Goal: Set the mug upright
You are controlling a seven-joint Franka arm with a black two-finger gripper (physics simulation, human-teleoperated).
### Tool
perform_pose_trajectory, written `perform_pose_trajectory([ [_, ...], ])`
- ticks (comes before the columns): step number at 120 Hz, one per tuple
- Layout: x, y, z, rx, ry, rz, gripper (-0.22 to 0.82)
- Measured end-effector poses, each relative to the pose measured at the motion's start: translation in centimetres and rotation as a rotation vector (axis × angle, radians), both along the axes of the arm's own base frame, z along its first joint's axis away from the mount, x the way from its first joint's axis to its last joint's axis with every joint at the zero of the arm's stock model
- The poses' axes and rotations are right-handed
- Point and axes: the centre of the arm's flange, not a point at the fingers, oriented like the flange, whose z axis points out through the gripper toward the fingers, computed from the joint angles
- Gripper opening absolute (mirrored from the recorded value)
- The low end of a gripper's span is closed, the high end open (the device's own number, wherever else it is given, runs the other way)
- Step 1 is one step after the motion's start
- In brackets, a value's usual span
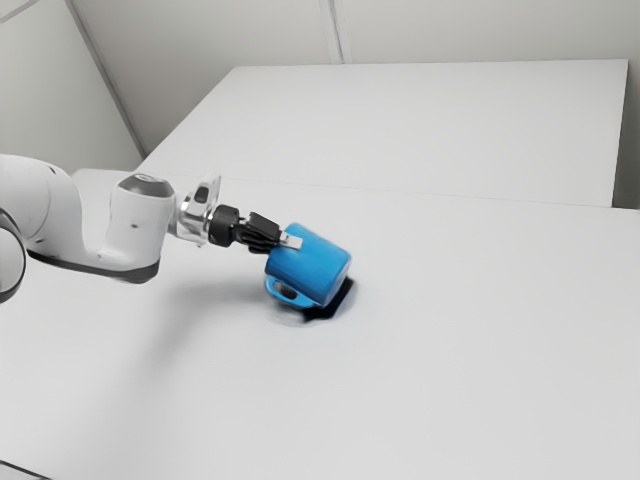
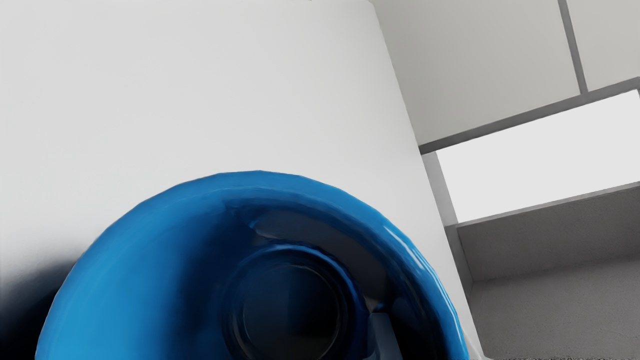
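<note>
White arm point(image 1: 138, 228) stretched out low, pincer point(image 1: 289, 241) dipped slightly downward, clamped on the tilted blue mug point(image 1: 316, 268).

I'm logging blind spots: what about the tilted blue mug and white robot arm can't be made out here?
- Inside of the blue cylindrical mug: exterior view, hidden by its wall.
- Whether the mug touches the white table: exterior view, lost in dark shadow.
- Part of its rim: wrist view, cut off by bottom edge.
- Base of the white arm: exterior view, cut off by left edge.
</note>
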Motion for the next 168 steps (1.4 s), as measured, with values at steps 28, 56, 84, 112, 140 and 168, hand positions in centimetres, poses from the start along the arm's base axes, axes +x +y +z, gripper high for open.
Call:
perform_pose_trajectory([
  [28,-0.4,-1.3,3.7,0.035,-0.091,-0.035,-0.16],
  [56,-2.7,-4.8,14.6,0.303,-0.216,-0.178,-0.18],
  [84,-5.8,-7.6,18.6,0.728,-0.136,-0.335,-0.18],
  [112,-10.4,-9.1,18.3,1.079,-0.016,-0.323,-0.18],
  [140,-12.2,-8.5,14.6,1.254,-0.013,-0.172,-0.18],
  [168,-12.4,-8.3,11.5,1.27,-0.064,0.0,-0.18],
])
